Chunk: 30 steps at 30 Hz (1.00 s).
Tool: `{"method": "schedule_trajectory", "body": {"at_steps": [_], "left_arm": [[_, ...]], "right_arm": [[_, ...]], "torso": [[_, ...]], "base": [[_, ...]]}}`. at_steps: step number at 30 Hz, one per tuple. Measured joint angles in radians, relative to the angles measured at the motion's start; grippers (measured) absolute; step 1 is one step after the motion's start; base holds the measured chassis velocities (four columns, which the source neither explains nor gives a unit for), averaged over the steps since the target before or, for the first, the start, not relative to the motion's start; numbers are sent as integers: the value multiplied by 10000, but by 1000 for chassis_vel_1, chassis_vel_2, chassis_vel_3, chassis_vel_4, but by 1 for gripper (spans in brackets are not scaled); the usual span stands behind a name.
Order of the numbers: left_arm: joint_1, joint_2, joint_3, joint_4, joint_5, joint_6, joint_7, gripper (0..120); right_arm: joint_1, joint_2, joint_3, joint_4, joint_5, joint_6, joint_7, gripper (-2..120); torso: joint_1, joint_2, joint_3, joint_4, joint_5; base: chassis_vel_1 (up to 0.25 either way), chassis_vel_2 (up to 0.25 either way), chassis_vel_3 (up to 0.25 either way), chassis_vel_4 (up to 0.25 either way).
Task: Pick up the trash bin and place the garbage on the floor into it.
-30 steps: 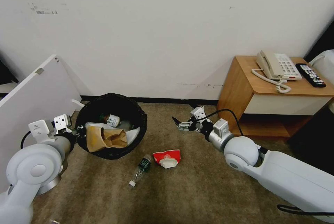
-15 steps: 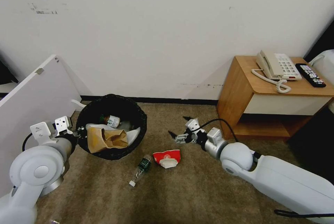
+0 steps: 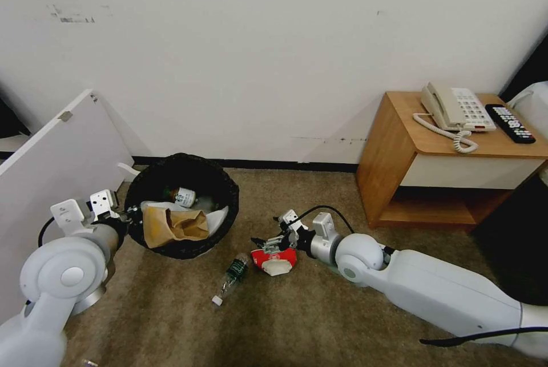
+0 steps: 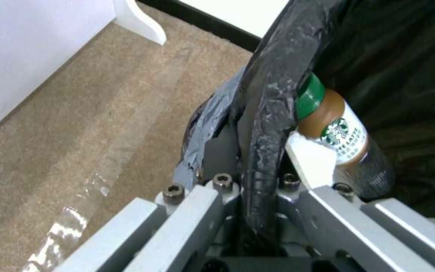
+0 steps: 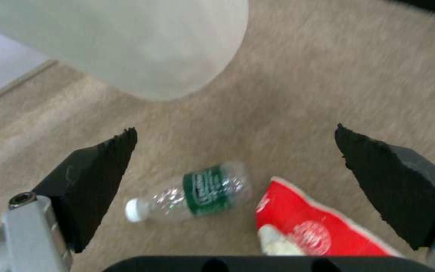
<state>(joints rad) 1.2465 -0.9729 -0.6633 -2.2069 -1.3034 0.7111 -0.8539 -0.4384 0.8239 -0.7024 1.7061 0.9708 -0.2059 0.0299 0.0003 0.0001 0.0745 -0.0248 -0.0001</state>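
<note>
Even bright light, soft shadows, blurred right wrist view.

black-lined trash bin [image 3: 182, 207] holds a brown bag; clear bottle [image 3: 229, 277] and crushed red cup [image 3: 275, 258] lie on carpet [image 3: 319, 321].

Left hand [image 3: 132, 214] gripping trash bin [image 3: 220, 181] rim, right hand [image 3: 267, 241] over red cup [image 3: 275, 258]

One trash bin [image 3: 182, 205], holding one brown paper bag [image 3: 171, 224] and one coffee bottle [image 3: 184, 197]. On floor [image 3: 319, 321]: one clear bottle [image 3: 231, 277], one red crushed cup [image 3: 275, 258].
</note>
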Motion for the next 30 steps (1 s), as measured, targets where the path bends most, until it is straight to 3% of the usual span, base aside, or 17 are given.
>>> {"method": "schedule_trajectory", "body": {"at_steps": [15,21,30], "left_arm": [[-286,97,44,441,148,-6,543,1],[-407,125,85,589,235,-7,722,1],[-444,29,126,801,525,-13,912,1]], "right_arm": [[858,295,-714,-719,2097,-1415,-737,100],[850,256,-718,-1002,2188,-1516,-807,100],[1404,238,-922,-1736,1600,-2267,-2012,100]], "torso": [[0,0,0,-2,0],[0,0,0,-2,1],[0,0,0,-3,1]], "base": [[0,0,0,0],[0,0,0,0],[0,0,0,0]]}}
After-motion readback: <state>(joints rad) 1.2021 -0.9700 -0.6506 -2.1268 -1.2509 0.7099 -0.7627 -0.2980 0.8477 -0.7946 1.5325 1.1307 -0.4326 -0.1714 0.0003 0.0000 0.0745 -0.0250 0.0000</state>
